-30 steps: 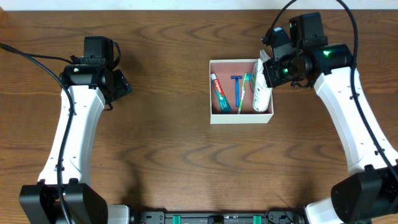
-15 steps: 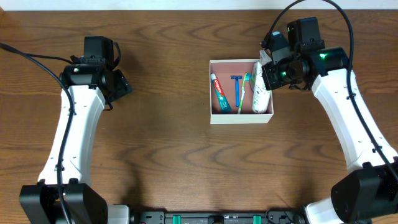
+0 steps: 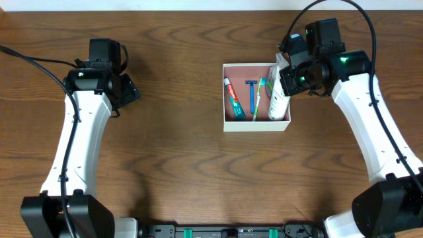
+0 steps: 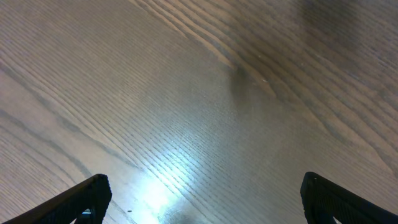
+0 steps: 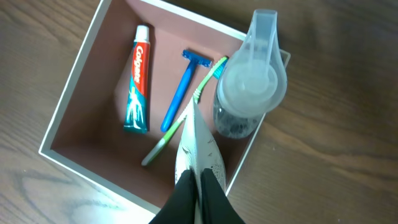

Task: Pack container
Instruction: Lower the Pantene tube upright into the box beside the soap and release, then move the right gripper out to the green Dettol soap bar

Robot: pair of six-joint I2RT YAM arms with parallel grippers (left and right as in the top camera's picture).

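The container [image 3: 224, 99], a square white-walled box with a pink-brown floor, sits right of centre. Inside lie a toothpaste tube [image 3: 233, 99], a blue razor [image 3: 251, 96] and a green toothbrush [image 3: 260, 94]. My right gripper [image 3: 285, 73] [image 5: 199, 177] is shut on a white printed tube [image 3: 277, 102] [image 5: 198, 152] that rests along the container's [image 5: 68, 115] right wall. A clear plastic cap [image 5: 252, 74] rises by the box's corner; I cannot tell whether it belongs to the tube. My left gripper [image 3: 129, 89] [image 4: 205, 185] hangs open over bare wood at the far left.
The wooden table [image 3: 178, 165] spreads around the box. The toothpaste [image 5: 135, 81], razor [image 5: 180, 87] and toothbrush [image 5: 180, 121] fill the left and middle of the box floor. Black cables trail from both arms at the back.
My right gripper, with the white tube, has barely moved. The left arm has not moved.
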